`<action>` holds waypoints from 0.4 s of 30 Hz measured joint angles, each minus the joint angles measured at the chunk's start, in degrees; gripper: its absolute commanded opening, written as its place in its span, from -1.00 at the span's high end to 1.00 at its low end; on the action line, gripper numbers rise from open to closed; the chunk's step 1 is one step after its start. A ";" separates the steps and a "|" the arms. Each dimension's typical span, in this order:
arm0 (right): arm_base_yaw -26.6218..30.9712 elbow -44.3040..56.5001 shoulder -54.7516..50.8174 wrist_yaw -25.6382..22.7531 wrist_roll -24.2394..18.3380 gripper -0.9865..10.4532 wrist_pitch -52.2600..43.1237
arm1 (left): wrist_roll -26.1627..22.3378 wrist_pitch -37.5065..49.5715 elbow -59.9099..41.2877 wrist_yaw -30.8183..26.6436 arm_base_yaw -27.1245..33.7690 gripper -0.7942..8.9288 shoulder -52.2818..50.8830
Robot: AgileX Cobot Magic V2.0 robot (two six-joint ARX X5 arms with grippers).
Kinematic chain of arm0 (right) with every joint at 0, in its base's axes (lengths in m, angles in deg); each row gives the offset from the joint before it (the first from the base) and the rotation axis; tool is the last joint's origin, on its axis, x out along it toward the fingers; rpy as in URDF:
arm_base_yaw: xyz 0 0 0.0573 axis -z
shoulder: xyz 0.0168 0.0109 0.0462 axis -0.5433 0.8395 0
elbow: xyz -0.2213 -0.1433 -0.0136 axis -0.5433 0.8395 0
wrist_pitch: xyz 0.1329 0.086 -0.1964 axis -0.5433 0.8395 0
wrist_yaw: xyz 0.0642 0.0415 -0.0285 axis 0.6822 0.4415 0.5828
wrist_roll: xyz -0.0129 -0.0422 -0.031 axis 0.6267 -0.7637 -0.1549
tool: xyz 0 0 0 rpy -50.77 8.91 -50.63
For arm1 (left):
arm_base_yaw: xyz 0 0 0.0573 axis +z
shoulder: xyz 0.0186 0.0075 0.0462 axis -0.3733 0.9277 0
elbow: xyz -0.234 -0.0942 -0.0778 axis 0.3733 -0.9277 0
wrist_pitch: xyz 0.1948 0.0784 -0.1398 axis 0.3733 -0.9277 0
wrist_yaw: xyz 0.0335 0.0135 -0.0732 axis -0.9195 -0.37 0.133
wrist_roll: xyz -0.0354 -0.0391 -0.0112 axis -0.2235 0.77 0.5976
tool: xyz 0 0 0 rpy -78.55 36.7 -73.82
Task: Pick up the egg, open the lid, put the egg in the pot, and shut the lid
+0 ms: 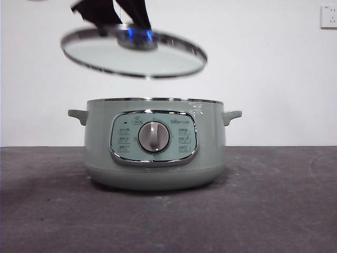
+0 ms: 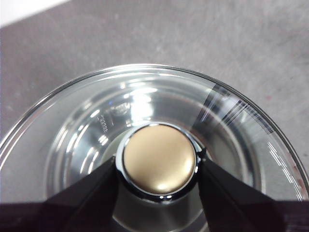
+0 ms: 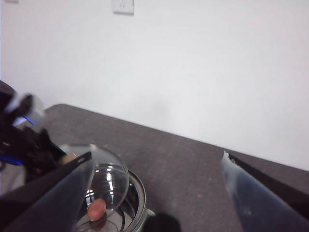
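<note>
Egg point(image 3: 96, 209) is seen lying inside the pot point(image 1: 154, 145), on its shiny inner bottom; the pot is stood on the grey table point(image 1: 274, 211), its control dial turned to the front camera; the lid point(image 1: 133, 52) is held tilted in the air above the pot's rim, well apart from it; its knob point(image 2: 159, 158) is pinched between the jaws of the left gripper point(image 2: 157, 166); the right gripper point(image 3: 154, 193) is held with jaws spread wide, nothing between them.
</note>
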 measured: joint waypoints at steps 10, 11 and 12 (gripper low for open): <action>0.00 0.00 -1.62 -1.81 0.00 0.05 4.46 | 0.00 4.35 0.00 0.00 -0.26 0.85 5.29; 0.00 0.00 -1.57 -1.81 0.00 0.05 4.74 | 0.00 4.76 0.00 0.04 -0.28 0.85 5.46; 0.00 0.00 -1.53 -1.79 0.00 0.05 4.94 | 0.00 5.20 0.00 0.02 -0.28 0.85 5.66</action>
